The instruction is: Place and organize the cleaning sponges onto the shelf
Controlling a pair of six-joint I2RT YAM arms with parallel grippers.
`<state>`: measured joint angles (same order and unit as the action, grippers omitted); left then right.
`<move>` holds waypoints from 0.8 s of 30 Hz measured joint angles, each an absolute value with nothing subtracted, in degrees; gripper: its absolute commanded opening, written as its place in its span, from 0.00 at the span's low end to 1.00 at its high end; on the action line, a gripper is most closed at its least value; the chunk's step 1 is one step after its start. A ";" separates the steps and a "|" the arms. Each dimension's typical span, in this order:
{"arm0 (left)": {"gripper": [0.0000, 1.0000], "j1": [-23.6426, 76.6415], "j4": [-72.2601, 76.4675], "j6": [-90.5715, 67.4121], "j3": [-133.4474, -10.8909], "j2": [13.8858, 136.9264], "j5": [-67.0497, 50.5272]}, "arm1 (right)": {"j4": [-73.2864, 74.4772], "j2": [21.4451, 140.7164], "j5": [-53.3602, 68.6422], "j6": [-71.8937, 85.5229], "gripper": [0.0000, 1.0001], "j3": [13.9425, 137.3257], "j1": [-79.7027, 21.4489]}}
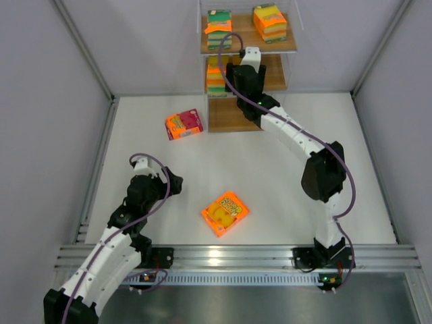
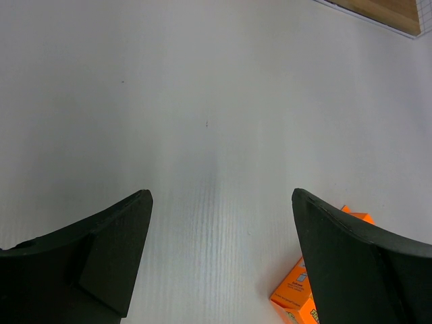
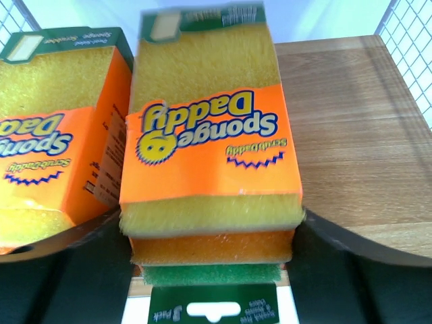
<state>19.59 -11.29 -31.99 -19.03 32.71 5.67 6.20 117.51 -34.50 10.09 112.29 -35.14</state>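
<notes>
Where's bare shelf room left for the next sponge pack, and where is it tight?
Free: the bottom board, bare where visible; the middle board right of the two sponge packs. Crowded: the top board, two more packs on it.

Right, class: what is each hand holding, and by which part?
Left hand: nothing, open. Right hand straddles a sponge pack at its hang-tab end, on the shelf; whether gripped, cannot tell.

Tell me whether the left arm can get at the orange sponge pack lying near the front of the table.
Probably yes. The sponge pack lies flat on the bare table just right of the left gripper, which is open, and nothing stands between them.
</notes>
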 measured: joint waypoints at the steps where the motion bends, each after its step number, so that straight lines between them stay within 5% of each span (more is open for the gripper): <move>1: 0.91 19.59 -11.29 -31.99 -19.00 32.71 5.67 | 6.28 117.51 -34.61 10.07 0.87 112.29 -35.14; 24: 0.91 19.59 -11.29 -31.99 -18.94 32.73 5.65 | 7.33 113.54 -33.67 9.58 0.99 107.24 -35.14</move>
<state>19.59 -11.29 -31.99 -18.94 32.73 5.65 7.33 113.54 -33.67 9.58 107.24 -35.14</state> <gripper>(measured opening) 0.908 0.983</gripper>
